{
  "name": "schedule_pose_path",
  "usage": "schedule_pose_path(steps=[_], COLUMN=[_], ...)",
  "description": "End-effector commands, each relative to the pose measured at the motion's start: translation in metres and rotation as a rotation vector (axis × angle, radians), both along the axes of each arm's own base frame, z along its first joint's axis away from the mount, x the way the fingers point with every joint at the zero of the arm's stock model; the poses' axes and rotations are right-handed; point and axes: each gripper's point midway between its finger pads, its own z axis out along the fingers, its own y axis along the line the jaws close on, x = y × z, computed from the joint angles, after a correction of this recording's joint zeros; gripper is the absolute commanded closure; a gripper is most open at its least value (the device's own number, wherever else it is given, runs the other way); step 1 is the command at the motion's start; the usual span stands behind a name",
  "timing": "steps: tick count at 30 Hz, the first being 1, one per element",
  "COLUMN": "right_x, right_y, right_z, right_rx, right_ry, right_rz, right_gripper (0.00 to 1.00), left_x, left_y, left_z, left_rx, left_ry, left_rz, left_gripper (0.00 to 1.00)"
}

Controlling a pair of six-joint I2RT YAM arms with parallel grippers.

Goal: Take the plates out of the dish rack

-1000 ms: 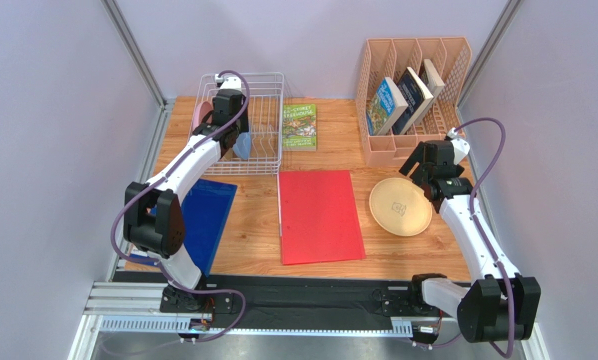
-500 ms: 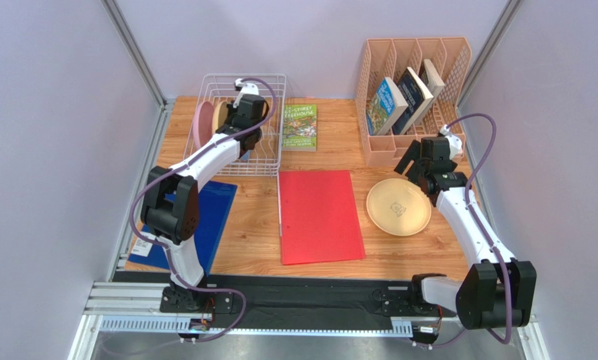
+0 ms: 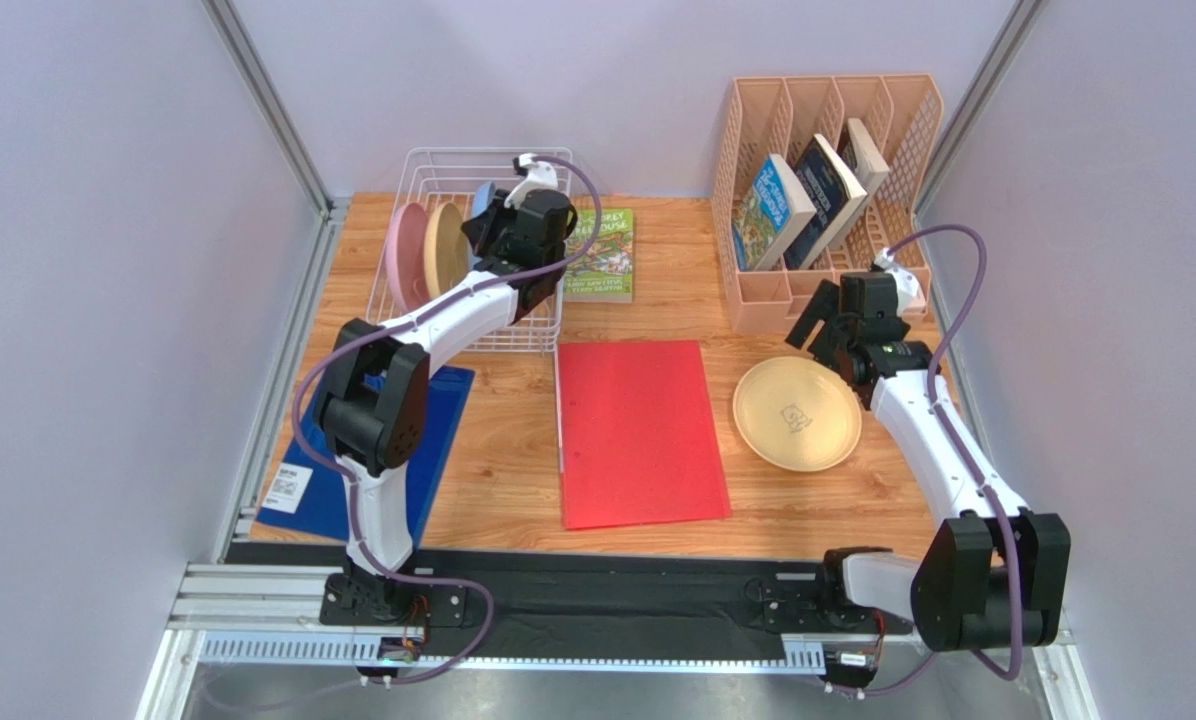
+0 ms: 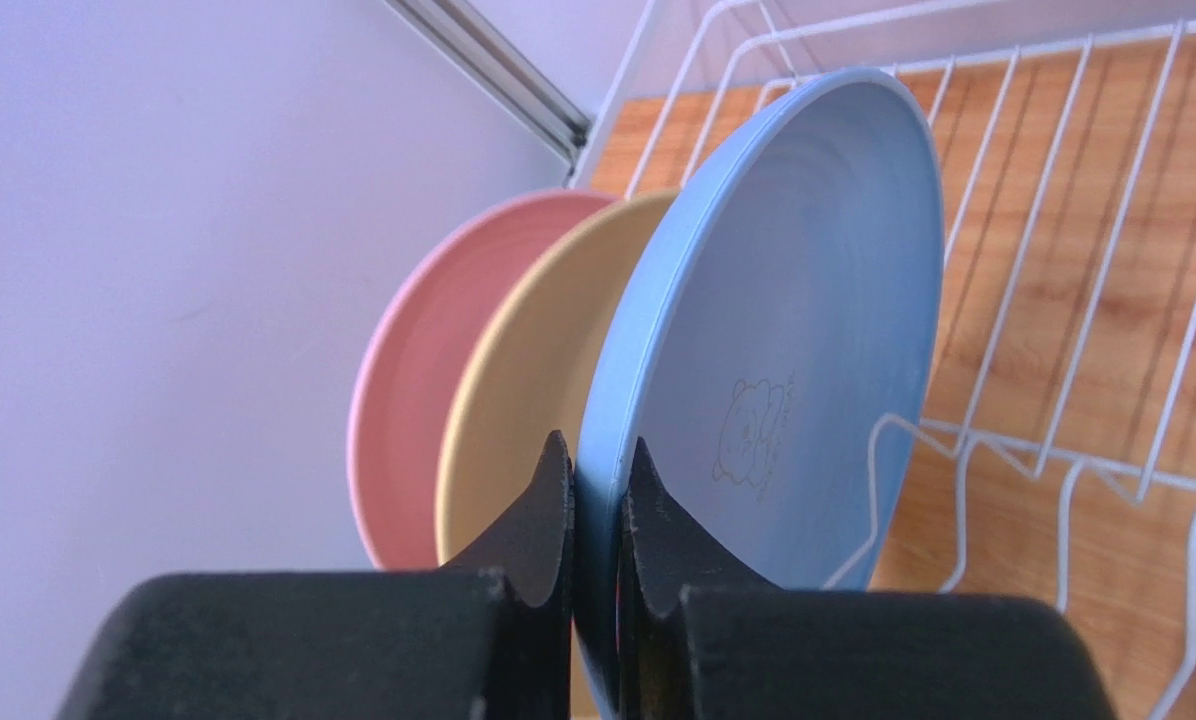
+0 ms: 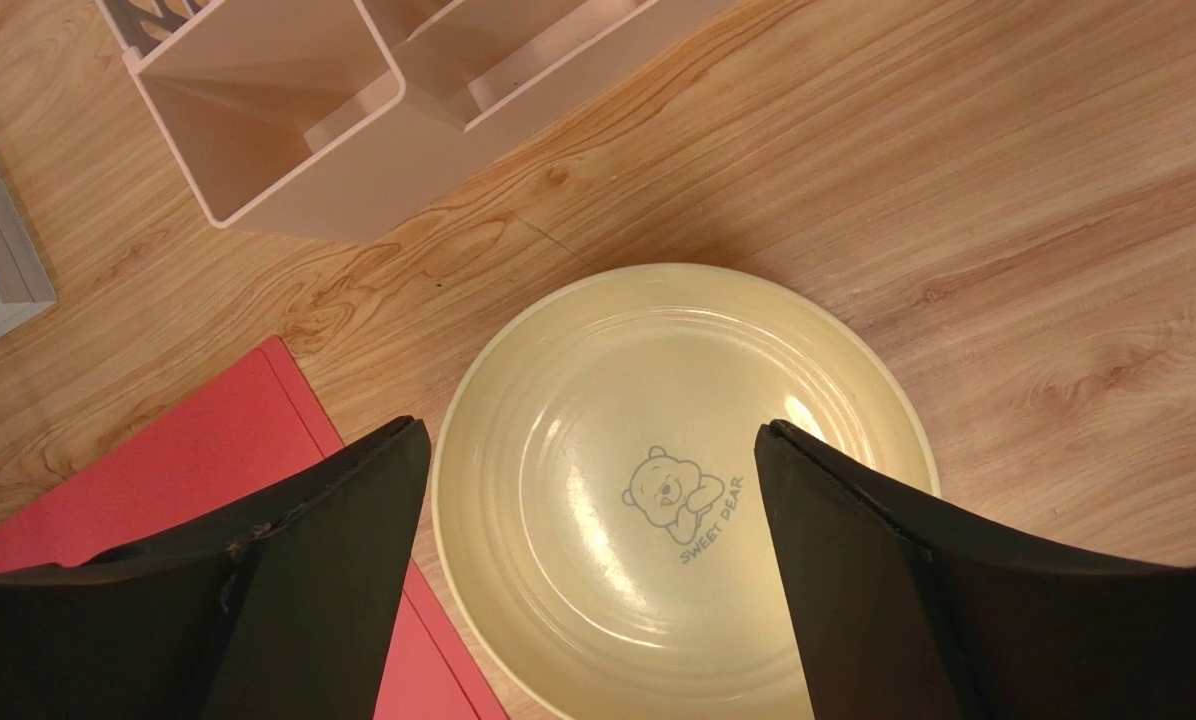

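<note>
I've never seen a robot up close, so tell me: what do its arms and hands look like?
Both the left arm and right arm are slim white tubes joined by chunky black joints, each trailing a looping purple cable. The left hand and right hand each have two matte black, wedge-shaped fingers.

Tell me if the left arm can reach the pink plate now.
Probably not directly: the left arm's fingers are shut on the light blue plate, and the pale yellow plate stands between it and the pink plate.
</note>
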Motion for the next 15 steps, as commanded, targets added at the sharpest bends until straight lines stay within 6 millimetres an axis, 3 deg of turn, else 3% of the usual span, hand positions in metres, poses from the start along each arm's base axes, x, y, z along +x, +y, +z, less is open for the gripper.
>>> schedule_pose_path(steps=[1,7,10,11,12,13,14,15], right_x=[0.014,0.014,0.015,0.016,0.017,0.018,0.021,0.022], right_y=[0.002,0.006,0.016,0.023,0.030,0.044,0.052,0.063], right_z=[0.025,0.036,0.046,0.053,0.058,0.062,0.067,0.071], right_rx=[0.001,0.003,0.001,0.003,0.018,0.062,0.084,0.116], right_ry=[-0.078,-0.095,-0.117,-0.141,-0.157,-0.171,-0.190,-0.204], right_rz=[0.023,0.038,0.093,0.130,0.160,0.221,0.255,0.298], right_gripper=[0.14,0.15,0.15,0.14,0.14,0.14,0.14,0.14], left_x=[-0.005,-0.016,-0.024,-0.025,-0.027,-0.029,-0.031,-0.033], left_y=[0.016,0.016,0.009,0.004,-0.007,-0.015,-0.023,-0.043], left_z=[0.069,0.099,0.114,0.113,0.101,0.109,0.106,0.097], left_rx=[0.009,-0.011,-0.056,-0.119,-0.146,-0.203,-0.273,-0.336], left_ry=[-0.144,-0.152,-0.131,-0.143,-0.059,-0.061,-0.061,-0.001], left_rz=[0.097,0.060,-0.002,-0.018,-0.104,-0.153,-0.183,-0.289], left_gripper=[1.00,1.00,1.00,1.00,1.00,1.00,1.00,1.00])
